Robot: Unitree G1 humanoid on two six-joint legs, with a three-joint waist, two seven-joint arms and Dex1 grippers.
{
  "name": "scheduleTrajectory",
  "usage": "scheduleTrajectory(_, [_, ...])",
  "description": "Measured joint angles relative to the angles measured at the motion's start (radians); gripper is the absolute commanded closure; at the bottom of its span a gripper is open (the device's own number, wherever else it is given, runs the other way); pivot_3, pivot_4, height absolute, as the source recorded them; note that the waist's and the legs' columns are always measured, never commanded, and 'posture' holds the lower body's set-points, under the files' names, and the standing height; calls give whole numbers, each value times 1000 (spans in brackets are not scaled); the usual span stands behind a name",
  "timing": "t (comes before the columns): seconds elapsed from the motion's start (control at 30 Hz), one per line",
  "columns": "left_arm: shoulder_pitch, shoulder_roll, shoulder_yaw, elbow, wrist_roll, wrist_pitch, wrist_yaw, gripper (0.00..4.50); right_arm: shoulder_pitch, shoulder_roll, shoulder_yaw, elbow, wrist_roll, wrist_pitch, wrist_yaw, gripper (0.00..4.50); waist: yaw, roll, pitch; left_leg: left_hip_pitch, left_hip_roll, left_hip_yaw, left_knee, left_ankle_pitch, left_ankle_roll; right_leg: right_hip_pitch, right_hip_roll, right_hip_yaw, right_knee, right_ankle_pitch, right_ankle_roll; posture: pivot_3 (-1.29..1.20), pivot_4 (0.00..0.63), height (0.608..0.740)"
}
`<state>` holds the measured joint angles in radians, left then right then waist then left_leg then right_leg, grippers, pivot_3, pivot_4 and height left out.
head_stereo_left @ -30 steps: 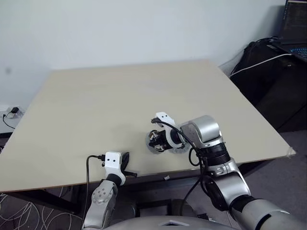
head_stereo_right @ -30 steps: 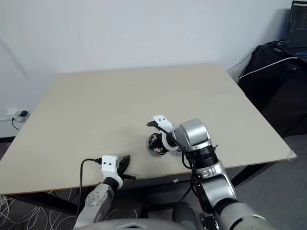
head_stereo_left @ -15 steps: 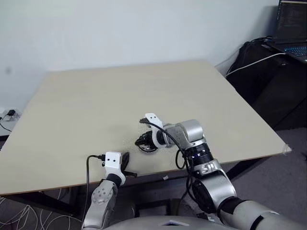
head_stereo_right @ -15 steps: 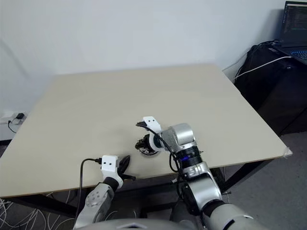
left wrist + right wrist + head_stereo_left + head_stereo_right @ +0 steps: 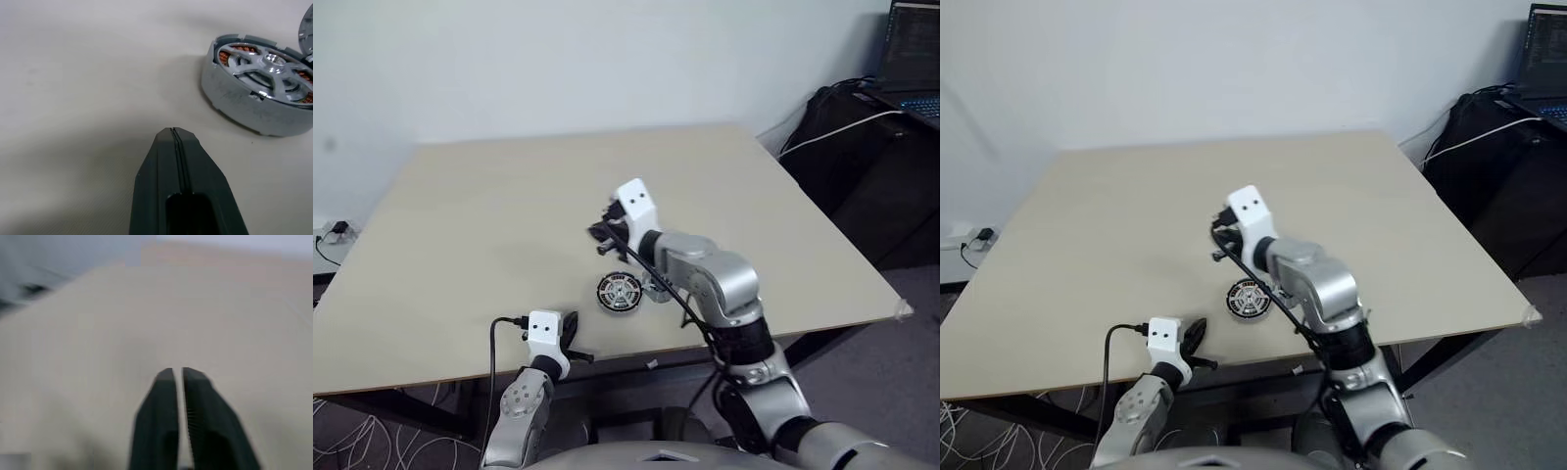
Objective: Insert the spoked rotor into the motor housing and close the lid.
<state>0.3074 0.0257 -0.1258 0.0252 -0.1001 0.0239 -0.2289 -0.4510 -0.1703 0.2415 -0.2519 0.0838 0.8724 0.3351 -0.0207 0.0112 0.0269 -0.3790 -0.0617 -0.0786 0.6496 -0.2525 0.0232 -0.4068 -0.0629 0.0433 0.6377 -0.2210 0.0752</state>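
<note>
The spoked rotor [image 5: 268, 68] sits inside the motor housing [image 5: 244, 100], just ahead of the clenched, empty left end effector [image 5: 174, 131]. The right end effector [image 5: 177, 373] hangs above it over the table [image 5: 489, 215], clenched on nothing.

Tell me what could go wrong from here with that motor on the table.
The round silver motor housing, with the silver spoked rotor already inside, lies near the beige table's front edge; a nudge could push it off. Its pale lid's edge shows beside it, unfitted. The right pincer, shut and empty, might misjudge its reach.
</note>
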Motion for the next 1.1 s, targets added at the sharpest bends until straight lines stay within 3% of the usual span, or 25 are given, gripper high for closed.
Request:
scheduleTrajectory(0.2, [0,6,-2,-2,0,13,-12,4500,184,-199,-15,-32,-184,-152,-111,4479,5,-1,1,0,2,1,0,2,3,0,1,1,0,-1,-2,0,0,740])
scheduleTrajectory(0.4, [-1,17,-1,-4,1,17,-18,4500,409,-288,-68,-69,-234,-102,-108,4479,9,-5,4,0,2,2,0,2,5,5,2,1,1,-2,-2,0,0,740])
scheduleTrajectory(0.77, [-13,25,-3,-4,1,35,-36,4500,467,-85,-13,-101,-172,-155,-83,4479,10,-10,8,2,4,0,1,-1,1,6,1,-3,-4,-1,-1,0,0,740])
scheduleTrajectory(1.1, [-13,25,-1,-5,0,36,-36,4500,390,-27,26,-105,-145,-161,-47,4479,9,-9,8,2,4,0,1,-1,2,7,1,-2,-7,0,1,0,0,740])
